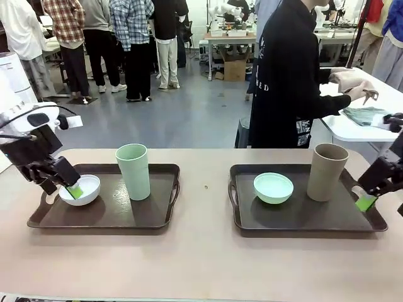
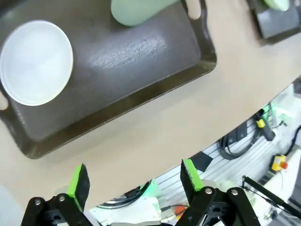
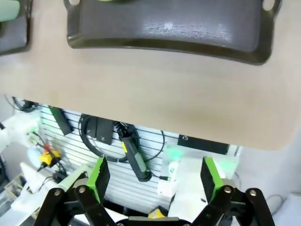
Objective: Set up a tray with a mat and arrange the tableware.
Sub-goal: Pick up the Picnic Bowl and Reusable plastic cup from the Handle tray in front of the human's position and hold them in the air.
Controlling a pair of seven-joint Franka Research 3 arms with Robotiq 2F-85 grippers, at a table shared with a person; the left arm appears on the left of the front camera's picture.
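Left gripper: jaws spread wide, nothing between the green pads, held above the near edge of the worktop. Ahead of it, past a strip of bare worktop, lies the left tray. In the wrist view, the white bowl sits in this tray ahead and to the left of the fingers, well clear of them. The mint green cup stands farther ahead in the same tray, cut by the top edge. In the front view this gripper appears in front of the bowl's left rim. Right gripper: jaws likewise spread and empty, also above the worktop's near edge, with the right tray straight ahead beyond a bare strip. In the front view it hangs at that tray's right end. The tan-brown cup stands upright in the tray just to the gripper's left, and the mint green bowl rests farther to the left, near the tray's middle, apart from the cup. A person stands beyond the worktop's far edge, behind the right tray.
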